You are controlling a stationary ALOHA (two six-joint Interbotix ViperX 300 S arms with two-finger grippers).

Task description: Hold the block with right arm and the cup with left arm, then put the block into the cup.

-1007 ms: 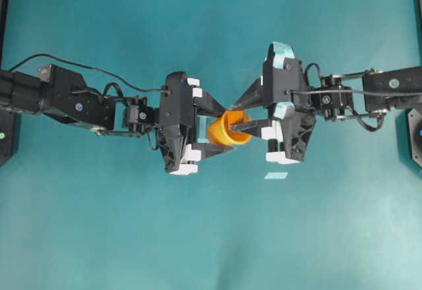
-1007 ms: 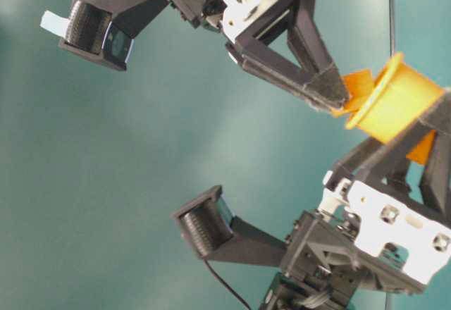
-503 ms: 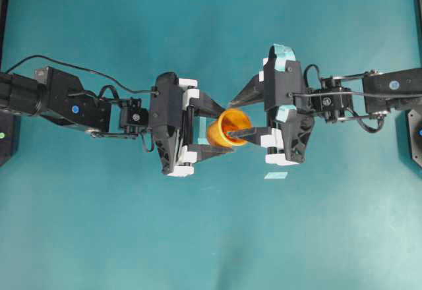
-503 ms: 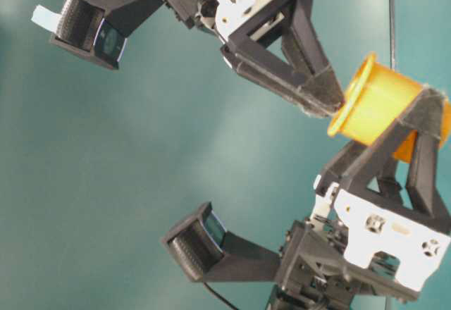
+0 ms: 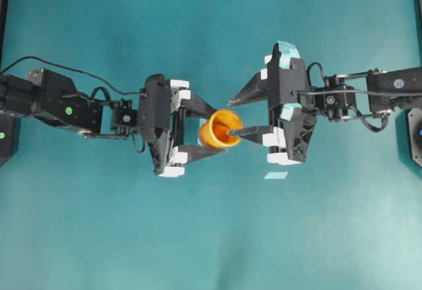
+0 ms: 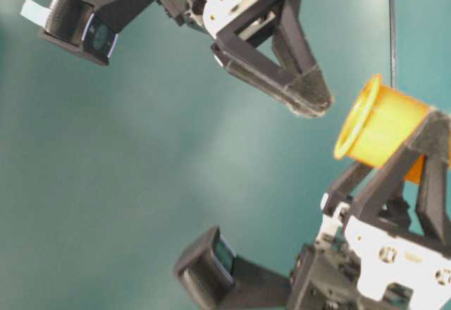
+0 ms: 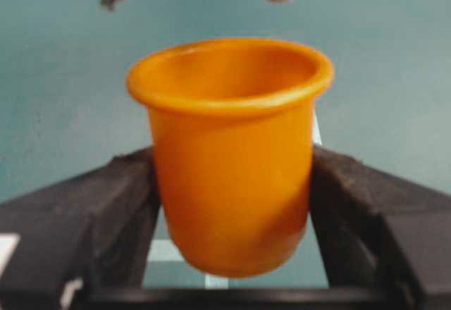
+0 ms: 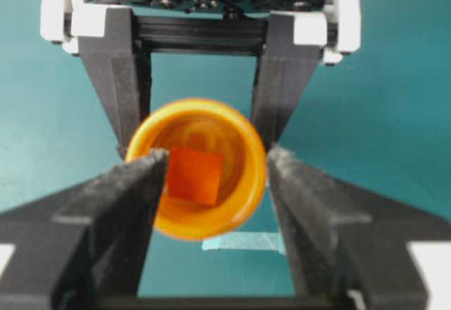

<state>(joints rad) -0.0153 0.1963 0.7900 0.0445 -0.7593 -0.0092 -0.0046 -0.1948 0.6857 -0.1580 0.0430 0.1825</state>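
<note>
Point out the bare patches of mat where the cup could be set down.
Bare mat runs below both grippers, past the tape strip; another bare stretch lies above them. The middle is crowded: left gripper holds the cup, right gripper open at its rim.

The light is bright and even from above. The teal bench looks a bit lighter in the middle of the overhead view and darker near the corners. Soft, faint shadows lie under both arms.

In the table-level view a pale glow sits on the bench to the left of the right gripper, and everything looks a little fuzzy.

In the left wrist view the cup is blurry, with a darker shade low on its right side.

In the right wrist view the near gripper fingers are out of focus.
</note>
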